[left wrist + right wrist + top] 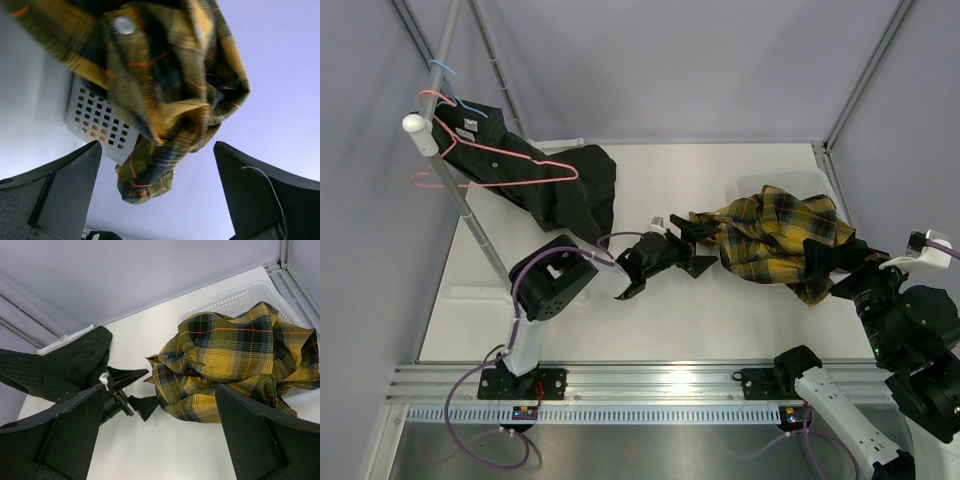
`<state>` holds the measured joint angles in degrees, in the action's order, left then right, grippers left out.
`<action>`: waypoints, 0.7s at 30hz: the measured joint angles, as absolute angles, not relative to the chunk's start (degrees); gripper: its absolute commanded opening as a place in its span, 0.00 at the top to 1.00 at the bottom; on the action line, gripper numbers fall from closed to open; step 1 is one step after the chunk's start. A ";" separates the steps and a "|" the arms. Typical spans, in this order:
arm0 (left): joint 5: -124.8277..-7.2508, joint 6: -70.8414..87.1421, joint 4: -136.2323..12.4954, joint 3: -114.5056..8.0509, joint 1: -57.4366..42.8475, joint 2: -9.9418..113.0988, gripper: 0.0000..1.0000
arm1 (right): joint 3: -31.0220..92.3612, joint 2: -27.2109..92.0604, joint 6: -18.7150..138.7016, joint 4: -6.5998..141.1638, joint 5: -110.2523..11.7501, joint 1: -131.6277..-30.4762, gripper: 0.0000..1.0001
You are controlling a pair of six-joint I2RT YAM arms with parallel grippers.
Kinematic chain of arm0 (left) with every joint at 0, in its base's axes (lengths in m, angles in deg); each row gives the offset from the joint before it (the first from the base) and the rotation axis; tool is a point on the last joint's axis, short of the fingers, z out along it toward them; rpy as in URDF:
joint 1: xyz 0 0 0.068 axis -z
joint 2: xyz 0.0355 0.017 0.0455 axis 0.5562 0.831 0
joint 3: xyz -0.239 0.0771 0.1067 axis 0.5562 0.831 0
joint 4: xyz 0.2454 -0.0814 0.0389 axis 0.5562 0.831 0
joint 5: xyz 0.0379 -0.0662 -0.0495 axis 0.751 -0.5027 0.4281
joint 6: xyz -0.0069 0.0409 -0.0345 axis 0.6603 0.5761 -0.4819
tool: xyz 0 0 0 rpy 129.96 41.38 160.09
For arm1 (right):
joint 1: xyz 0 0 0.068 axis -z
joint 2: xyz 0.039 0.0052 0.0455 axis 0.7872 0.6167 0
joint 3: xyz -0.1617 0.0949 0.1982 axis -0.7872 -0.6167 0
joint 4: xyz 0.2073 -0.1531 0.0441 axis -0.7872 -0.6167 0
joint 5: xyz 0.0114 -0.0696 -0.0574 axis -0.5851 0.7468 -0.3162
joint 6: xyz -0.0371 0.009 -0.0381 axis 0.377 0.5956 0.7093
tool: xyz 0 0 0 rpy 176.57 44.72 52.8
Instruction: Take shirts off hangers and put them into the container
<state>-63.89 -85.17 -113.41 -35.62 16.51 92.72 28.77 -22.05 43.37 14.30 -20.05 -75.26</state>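
Observation:
The yellow-and-black plaid shirt [770, 232] lies bunched over the white lattice container [760, 183] at the right of the table and spills past its near side. My left gripper [698, 246] stands open at the shirt's left edge with nothing between its fingers; its wrist view shows the plaid shirt [165, 75] and container [100, 125] just ahead. My right gripper [826, 268] is open at the shirt's right side, facing the plaid shirt [235, 360]. The black shirt [552, 183] hangs on a light blue hanger from the rail.
A grey rail pole [460, 195] slants across the left side, with the light blue hanger [445, 68] and a pink hanger [425, 180] on it. Frame posts stand at the back corners. The black shirt's lower end [65, 367] droops behind the left arm.

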 measured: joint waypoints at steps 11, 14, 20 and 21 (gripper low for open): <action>-55.47 -93.61 -118.37 -39.19 19.66 98.41 0.01 | 28.79 -24.78 44.57 14.27 -19.83 -75.26 0.01; -53.53 -94.22 -119.53 -41.35 19.64 101.53 0.01 | 28.79 -25.04 44.68 14.27 -19.85 -75.26 0.01; -51.56 -94.61 -119.16 -46.57 19.02 105.88 0.01 | 29.32 -25.80 45.64 13.95 -19.83 -75.26 0.01; -51.47 -94.64 -118.64 -47.73 18.70 106.41 0.01 | 29.60 -25.89 45.81 13.88 -19.81 -75.26 0.01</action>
<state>-51.47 -94.64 -118.64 -47.73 18.70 106.41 29.60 -25.89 45.81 13.88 -19.81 -75.26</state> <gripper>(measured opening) 0.985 0.993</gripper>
